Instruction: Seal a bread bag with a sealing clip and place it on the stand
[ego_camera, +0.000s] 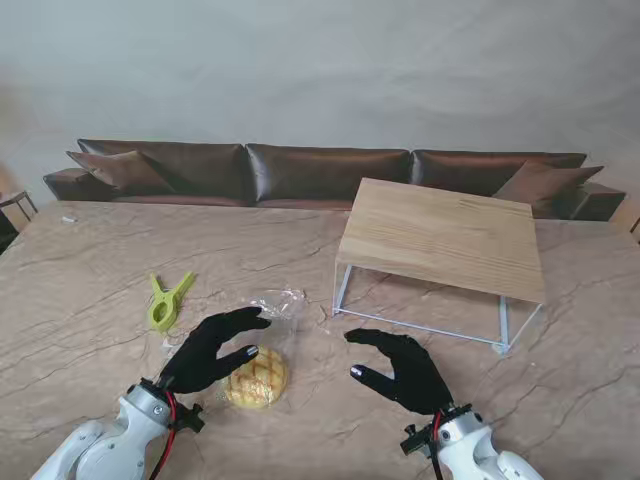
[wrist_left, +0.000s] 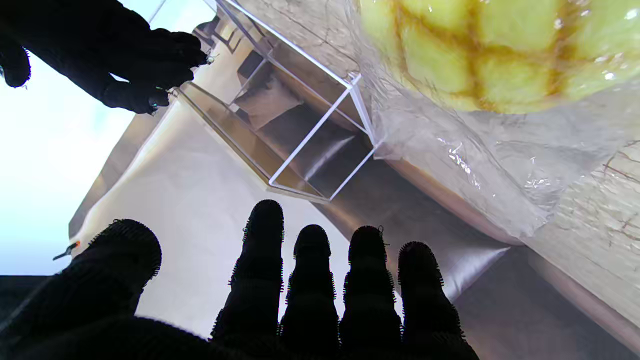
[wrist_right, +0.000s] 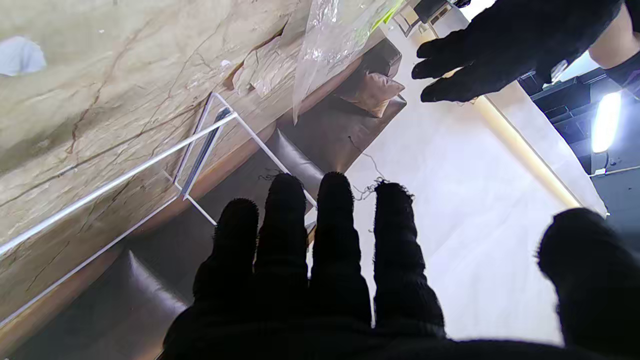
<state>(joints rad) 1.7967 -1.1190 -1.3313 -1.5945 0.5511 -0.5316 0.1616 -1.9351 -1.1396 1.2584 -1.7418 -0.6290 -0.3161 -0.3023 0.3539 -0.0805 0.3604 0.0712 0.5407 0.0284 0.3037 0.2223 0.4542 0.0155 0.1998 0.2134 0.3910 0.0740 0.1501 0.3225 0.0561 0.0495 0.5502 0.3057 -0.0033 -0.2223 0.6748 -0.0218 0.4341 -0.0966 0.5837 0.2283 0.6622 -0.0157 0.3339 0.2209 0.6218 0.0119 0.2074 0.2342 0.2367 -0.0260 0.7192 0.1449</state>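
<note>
A clear plastic bread bag (ego_camera: 272, 322) lies on the marble table with a yellow crosshatched bun (ego_camera: 257, 378) inside; its loose mouth points away from me. The left wrist view shows the bun (wrist_left: 500, 55) close by, under the film. My left hand (ego_camera: 208, 352) hovers over the bag's left side, open, fingers spread. My right hand (ego_camera: 405, 368) hangs open to the right of the bag, holding nothing. A green sealing clip (ego_camera: 167, 302) lies left of the bag, apart from both hands. The wooden-topped stand (ego_camera: 440, 238) on white legs sits at the far right.
A brown leather sofa (ego_camera: 320, 172) with cushions runs along the table's far edge. A small dark side table (ego_camera: 14, 208) shows at the far left.
</note>
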